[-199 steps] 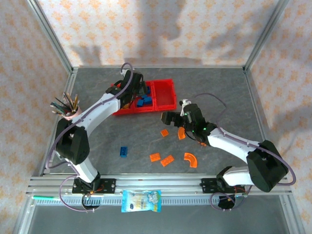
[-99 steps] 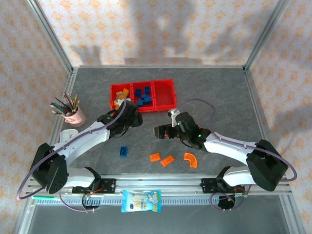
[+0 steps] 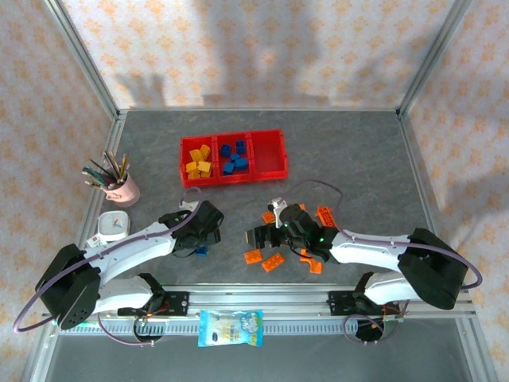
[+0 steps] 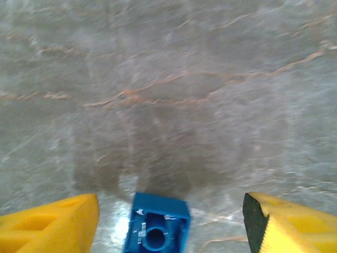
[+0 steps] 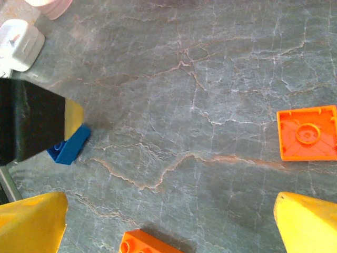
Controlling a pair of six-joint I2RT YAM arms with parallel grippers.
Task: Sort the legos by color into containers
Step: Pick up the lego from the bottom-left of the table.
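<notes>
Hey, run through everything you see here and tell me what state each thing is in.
Blue brick: loose on table.
Left hand: open, straddling that brick.
Right hand: open, holding nothing.
Orange bricks: loose on table.
Tray: yellow bricks in left bin, blue ones in middle.
Pen cup: upright, holding pens.
Packet: lying flat.

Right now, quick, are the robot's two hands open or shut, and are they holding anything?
Left gripper: open; a blue brick lies between its fingers, untouched.
Right gripper: open, holding nothing.
</notes>
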